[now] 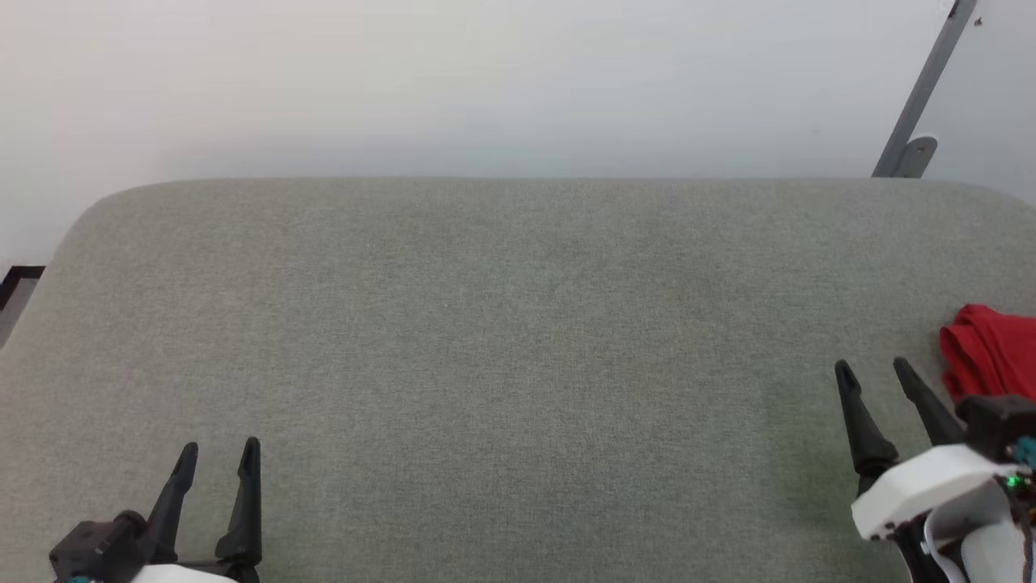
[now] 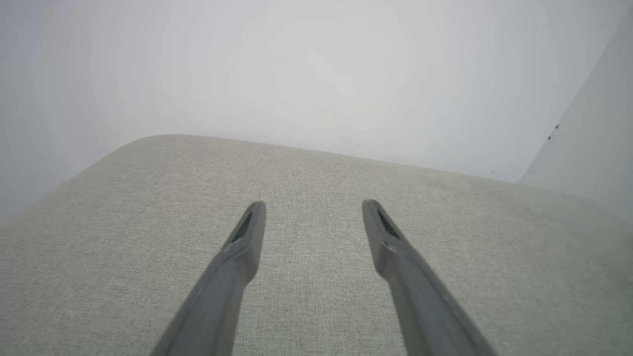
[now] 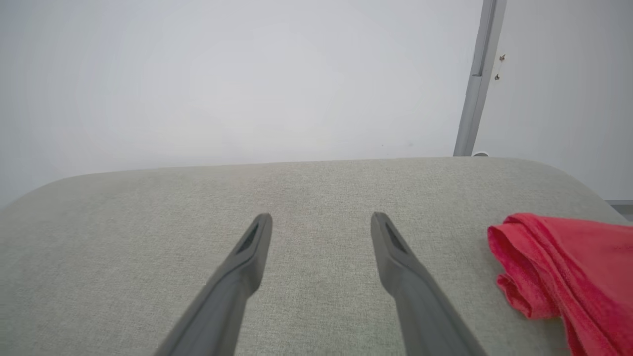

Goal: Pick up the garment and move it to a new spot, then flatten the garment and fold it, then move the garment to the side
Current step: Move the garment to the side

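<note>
1. The garment (image 1: 991,348) lies in a soft red heap at the far right side of the bench (image 1: 502,324). The edge of the head view cuts part of it off.
2. The right gripper (image 1: 874,368) is just beside the garment, on its left. They do not touch. A strip of bare bench shows between them.
3. The right gripper's two fingers are spread wide apart and hold nothing.
4. The left gripper (image 1: 221,447) is well apart from the garment, low at the left side of the bench. Its fingers are spread wide too, with nothing between them.
5. The garment looks soft and a bit fuzzy, with rolled folds along its left edge. I can see only red cloth.
6. The bench is padded, with round corners. Its cover is a woven grey-green cloth.
7. The fingers are long, dark and smooth, and thin at the tips.
8. Behind the bench is a plain white wall (image 1: 486,81). A grey bar (image 1: 923,89) leans up the wall at the right.
9. The right wrist view shows the garment's folds up close. The left wrist view shows bench and wall. The head view shows both grippers at once.
</note>
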{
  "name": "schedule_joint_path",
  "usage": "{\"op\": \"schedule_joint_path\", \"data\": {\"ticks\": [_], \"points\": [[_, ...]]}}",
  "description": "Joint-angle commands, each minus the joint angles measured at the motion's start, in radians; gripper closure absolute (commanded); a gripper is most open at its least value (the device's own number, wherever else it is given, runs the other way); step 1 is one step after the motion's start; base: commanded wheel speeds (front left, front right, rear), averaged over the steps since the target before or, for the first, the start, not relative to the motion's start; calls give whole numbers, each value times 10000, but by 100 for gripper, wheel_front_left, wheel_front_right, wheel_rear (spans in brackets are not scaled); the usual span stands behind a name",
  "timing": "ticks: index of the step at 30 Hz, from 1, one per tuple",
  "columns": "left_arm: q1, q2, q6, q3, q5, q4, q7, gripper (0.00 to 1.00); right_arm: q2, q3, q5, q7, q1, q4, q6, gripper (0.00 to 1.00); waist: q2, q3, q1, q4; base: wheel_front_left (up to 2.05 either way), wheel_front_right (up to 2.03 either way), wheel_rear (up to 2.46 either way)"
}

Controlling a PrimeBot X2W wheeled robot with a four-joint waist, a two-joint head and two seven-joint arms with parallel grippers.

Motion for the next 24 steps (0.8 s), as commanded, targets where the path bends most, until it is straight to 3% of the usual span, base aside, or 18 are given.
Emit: {"op": "schedule_joint_path", "data": {"ticks": [1,15,24], "points": [[222,-31,28,68,106,-171,-19,0,154,-193,53,-30,404,-357,-24,0,-1,-105,0,42,0,0,0],[884,-90,28,287,420,-901,-19,0,987,-1366,-170,546,1872,-2307,-23,0,-1,-242,0,85,0,0,0],[763,-154,28,290,457,-1041,-19,0,1293,-1571,-169,913,1994,-2744,-20,0,-1,-150,0,190,0,0,0]]}}
